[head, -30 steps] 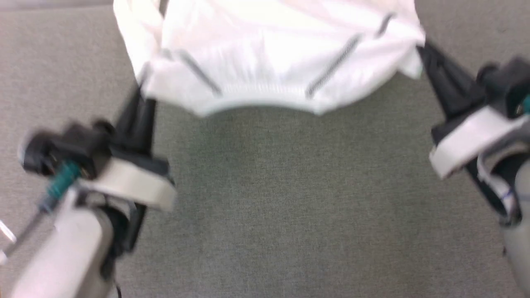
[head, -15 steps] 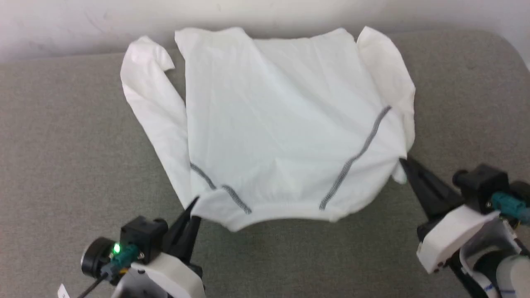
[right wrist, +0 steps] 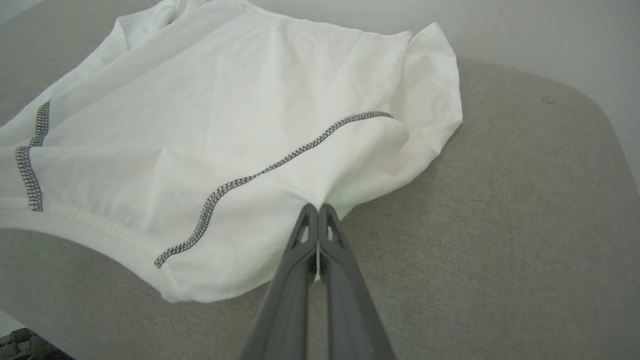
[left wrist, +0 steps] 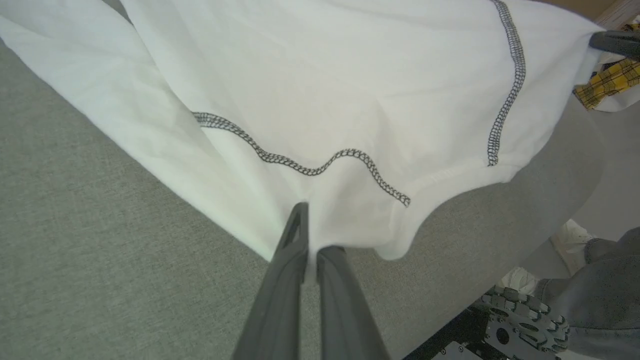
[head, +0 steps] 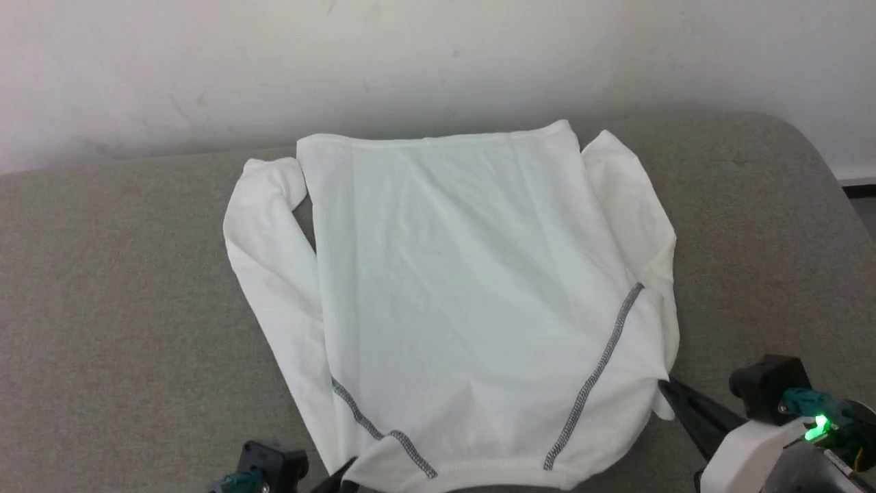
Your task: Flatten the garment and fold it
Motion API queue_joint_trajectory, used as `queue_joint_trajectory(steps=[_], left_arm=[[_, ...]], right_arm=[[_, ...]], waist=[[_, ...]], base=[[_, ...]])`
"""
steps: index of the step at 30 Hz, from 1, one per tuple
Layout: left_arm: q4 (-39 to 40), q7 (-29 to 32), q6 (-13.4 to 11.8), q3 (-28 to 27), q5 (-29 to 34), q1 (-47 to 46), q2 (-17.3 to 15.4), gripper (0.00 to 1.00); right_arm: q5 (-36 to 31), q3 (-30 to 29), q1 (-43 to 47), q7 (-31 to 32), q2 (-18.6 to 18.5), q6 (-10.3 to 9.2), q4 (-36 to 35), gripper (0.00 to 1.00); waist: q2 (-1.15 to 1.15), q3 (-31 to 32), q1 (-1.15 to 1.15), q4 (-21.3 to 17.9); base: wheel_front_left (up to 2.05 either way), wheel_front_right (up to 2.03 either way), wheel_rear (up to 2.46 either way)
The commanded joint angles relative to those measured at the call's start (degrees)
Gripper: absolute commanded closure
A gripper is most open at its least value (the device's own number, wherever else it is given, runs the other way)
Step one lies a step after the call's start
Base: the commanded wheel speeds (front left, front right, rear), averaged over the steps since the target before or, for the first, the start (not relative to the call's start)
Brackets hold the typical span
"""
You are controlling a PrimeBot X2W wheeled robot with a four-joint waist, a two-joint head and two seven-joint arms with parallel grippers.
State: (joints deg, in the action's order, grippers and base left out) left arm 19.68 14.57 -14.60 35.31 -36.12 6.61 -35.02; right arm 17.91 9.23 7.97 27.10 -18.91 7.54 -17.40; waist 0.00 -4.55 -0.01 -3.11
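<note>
Shirt spread on grey pad, both grippers pinching its near corners.
Grey padded surface [head: 102, 308] w/ pale wall [head: 410, 55] behind. The garment [head: 465, 294] lies mostly flat across the middle, hem toward the wall, neck edge nearest the robot, sleeves lying alongside the body L & R. Right gripper [right wrist: 316, 209]: fingers together, clamped on fabric at the near-right shoulder edge. Left gripper [left wrist: 311, 235]: fingers clamped on fabric by the near-left shoulder. Dark zigzag seams [head: 595, 373] run diag. to the neck edge.
</note>
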Motion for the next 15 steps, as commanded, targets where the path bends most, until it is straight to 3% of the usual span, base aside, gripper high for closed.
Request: queue_joint_trajectory(steps=[1,9,15], left_arm=[[0.5,0.5,0.2,0.4,-0.7,1.1,-0.5,1.0],[0.8,3.6,-0.3,1.8,-3.4,4.3,-1.0,1.0],[-0.6,2.8,0.0,1.7,-3.0,3.6,-0.8,1.0]], right_arm=[[0.7,0.0,1.2,0.8,-0.2,-0.05,-0.7,1.0],[2.3,-0.7,5.6,5.8,-0.7,-0.05,-2.2,1.0],[1.8,-1.0,6.4,5.5,-0.4,-0.05,-1.4,1.0]], waist=[[0.0,0.9,0.01,-0.3],[0.0,0.6,0.01,0.1],[0.0,-0.6,0.01,0.7]], base=[[0.0,0.0,0.0],[0.0,0.0,0.0],[0.0,0.0,0.0]])
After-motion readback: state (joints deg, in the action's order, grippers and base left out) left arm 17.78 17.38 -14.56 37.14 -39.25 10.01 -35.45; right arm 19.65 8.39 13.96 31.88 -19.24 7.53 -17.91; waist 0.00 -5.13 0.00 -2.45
